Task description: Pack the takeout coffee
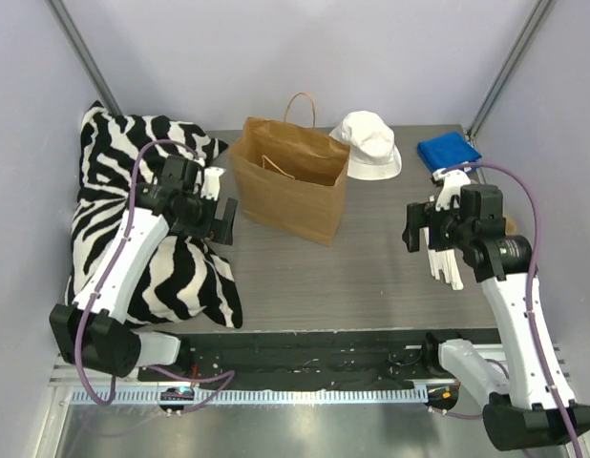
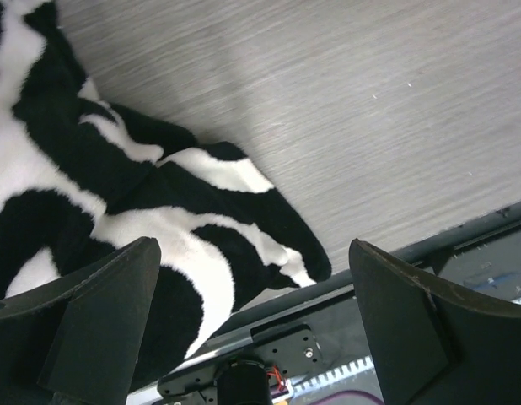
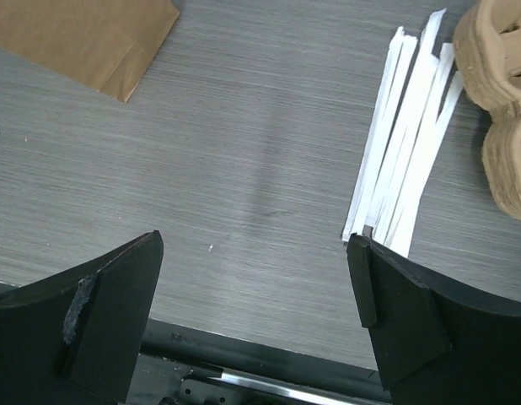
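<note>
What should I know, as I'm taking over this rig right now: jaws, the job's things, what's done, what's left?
Left gripper: jaws open, empty, over the edge of the zebra fabric.
Right gripper: jaws open, empty, over bare table, beside the white strips and the pulp tray.
Takeout coffee: not visible in any view.
Brown paper bag: upright, mouth open, back centre; no cup seen inside.
Done: nothing that shows.
Left: find the coffee, grasp it, probably set it in the bag.
</note>
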Controlling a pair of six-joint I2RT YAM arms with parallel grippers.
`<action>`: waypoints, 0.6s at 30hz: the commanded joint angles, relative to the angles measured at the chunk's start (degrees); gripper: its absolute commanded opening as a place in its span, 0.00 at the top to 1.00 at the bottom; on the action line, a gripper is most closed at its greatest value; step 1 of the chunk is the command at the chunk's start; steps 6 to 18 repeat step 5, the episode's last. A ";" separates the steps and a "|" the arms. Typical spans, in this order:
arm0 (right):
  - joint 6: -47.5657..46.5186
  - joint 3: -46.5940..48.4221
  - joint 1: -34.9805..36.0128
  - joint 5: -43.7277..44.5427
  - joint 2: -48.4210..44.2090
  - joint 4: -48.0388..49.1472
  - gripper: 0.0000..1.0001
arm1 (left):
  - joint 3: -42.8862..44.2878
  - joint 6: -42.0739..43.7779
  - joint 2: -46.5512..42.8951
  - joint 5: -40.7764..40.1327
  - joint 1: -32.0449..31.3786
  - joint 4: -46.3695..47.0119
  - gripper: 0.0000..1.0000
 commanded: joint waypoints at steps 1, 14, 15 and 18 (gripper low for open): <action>-0.74 -0.66 -1.35 -0.95 -5.82 1.86 0.00 | -0.30 -2.05 -4.55 -6.93 -1.03 5.97 0.00; -0.74 -1.89 -1.61 -1.65 -8.72 2.21 0.00 | 0.59 -3.29 -5.87 -8.17 -1.03 7.55 0.00; -0.74 -1.89 -1.61 -1.65 -8.72 2.21 0.00 | 0.59 -3.29 -5.87 -8.17 -1.03 7.55 0.00; -0.74 -1.89 -1.61 -1.65 -8.72 2.21 0.00 | 0.59 -3.29 -5.87 -8.17 -1.03 7.55 0.00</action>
